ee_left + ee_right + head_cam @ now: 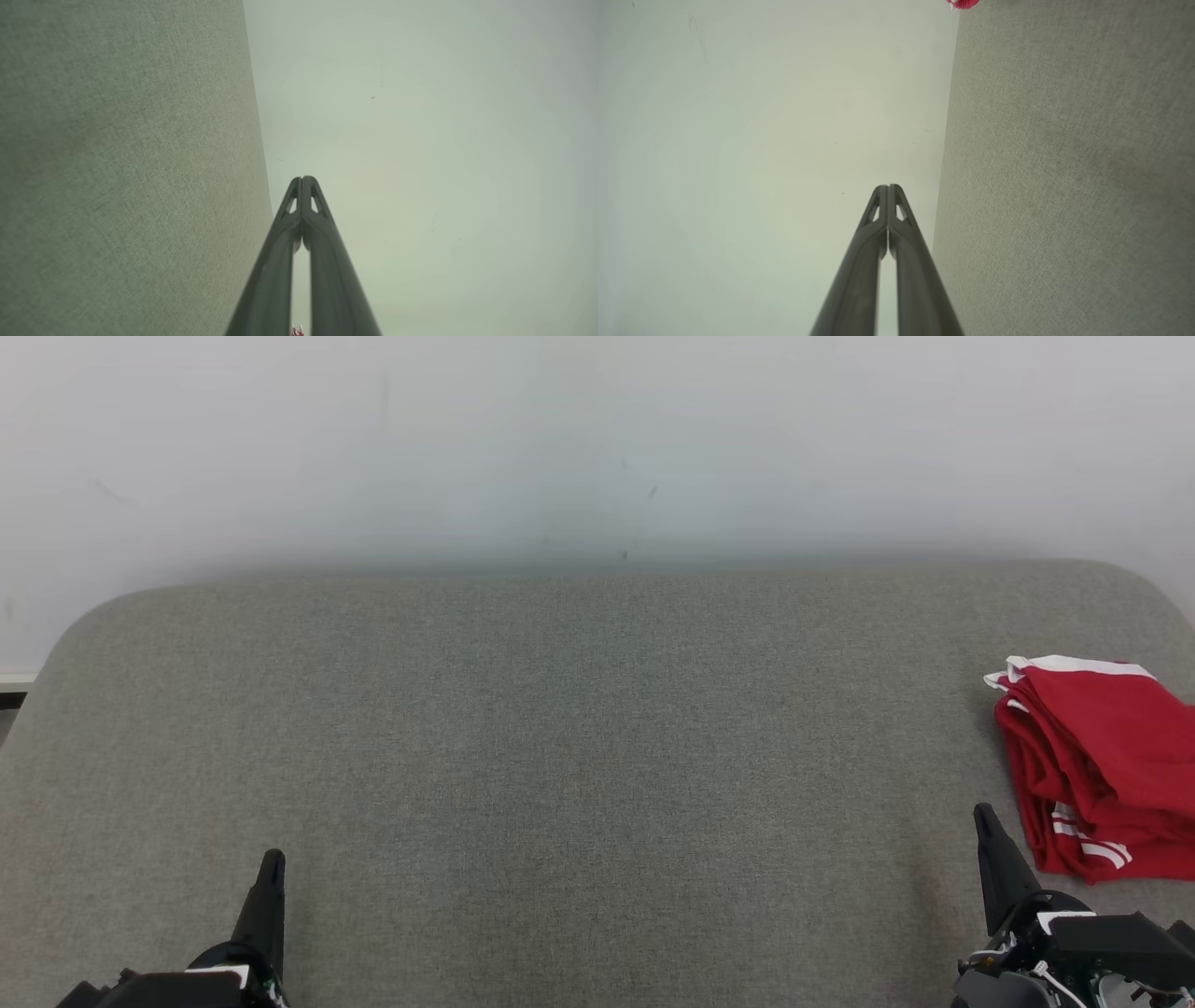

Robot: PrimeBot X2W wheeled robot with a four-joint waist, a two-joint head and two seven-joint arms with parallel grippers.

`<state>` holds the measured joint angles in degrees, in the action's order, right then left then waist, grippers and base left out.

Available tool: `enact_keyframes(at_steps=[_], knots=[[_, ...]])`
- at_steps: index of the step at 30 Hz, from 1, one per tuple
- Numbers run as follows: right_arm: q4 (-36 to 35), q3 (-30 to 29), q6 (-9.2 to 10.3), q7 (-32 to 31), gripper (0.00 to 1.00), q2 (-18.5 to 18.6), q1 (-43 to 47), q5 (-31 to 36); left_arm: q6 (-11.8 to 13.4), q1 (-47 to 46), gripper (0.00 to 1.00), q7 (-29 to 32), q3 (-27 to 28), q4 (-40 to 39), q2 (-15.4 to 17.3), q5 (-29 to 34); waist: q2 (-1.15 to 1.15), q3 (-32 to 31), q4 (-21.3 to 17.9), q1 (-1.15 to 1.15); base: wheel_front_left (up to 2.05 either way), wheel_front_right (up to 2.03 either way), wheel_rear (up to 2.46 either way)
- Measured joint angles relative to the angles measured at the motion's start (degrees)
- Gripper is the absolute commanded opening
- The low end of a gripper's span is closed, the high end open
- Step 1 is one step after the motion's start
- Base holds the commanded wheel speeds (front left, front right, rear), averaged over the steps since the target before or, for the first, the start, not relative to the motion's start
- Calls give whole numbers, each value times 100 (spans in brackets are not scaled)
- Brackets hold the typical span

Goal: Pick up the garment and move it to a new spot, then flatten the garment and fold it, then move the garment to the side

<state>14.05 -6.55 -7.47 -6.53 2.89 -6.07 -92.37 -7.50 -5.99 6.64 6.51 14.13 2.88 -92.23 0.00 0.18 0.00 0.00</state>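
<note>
Grey woven fabric covers the one desk [597,756] I'm looking down on from the head view, with a pale wall [597,448] behind it. I count one garment [1102,765], red with white stripes, lying folded at the desk's far right edge. I also count two grippers. The left gripper [272,861] sits at the lower left and the right gripper [985,817] at the lower right, just beside the garment's near corner. Both are pinched shut and hold nothing. In the left wrist view, the left gripper [302,179] has its two fingers pressed together at the tips, pointing at the wall [444,140], with the desk [117,163] alongside. In the right wrist view, the right gripper [888,187] is likewise closed and empty. The desk [1064,186] runs beside it, and a scrap of the garment [964,3] peeks in at the top edge.
</note>
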Motion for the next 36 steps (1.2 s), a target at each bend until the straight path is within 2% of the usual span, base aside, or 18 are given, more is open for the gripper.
enact_keyframes(at_steps=[36], knots=[[1, 0, 0, 0, 0, -1, -1, 0, 0, -1, 0, 0, 0, -1, 0, 0, 0, 0, 0, 0, 0, 0, 0]])
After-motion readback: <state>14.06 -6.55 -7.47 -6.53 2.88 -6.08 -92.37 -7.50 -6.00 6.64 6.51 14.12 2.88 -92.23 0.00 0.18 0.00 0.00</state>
